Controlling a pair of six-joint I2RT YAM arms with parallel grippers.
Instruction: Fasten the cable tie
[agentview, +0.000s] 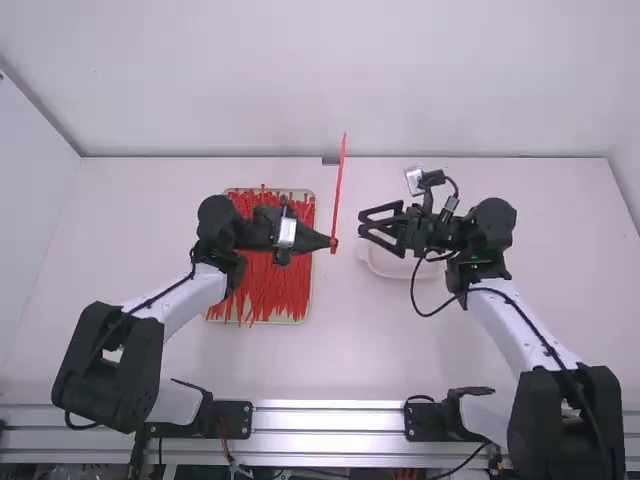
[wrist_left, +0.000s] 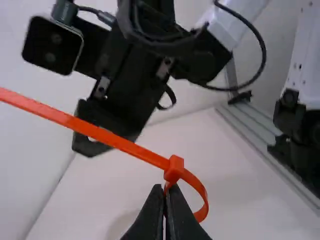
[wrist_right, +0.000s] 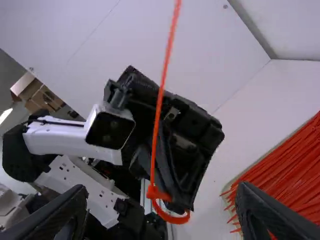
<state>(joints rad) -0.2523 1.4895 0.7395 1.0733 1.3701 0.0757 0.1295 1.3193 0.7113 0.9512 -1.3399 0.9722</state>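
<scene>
A red cable tie is closed into a small loop, its long tail pointing up and away. My left gripper is shut on the loop just below the tie's head, above the table's middle. The loop curls beside the fingertips. My right gripper faces it from the right, open, a short gap away, with nothing between its fingers. In the right wrist view the tie stands before the left gripper, its loop low down.
A tan board piled with several loose red cable ties lies under the left arm. A white dish sits under the right gripper. More red ties spread across the board in the right wrist view.
</scene>
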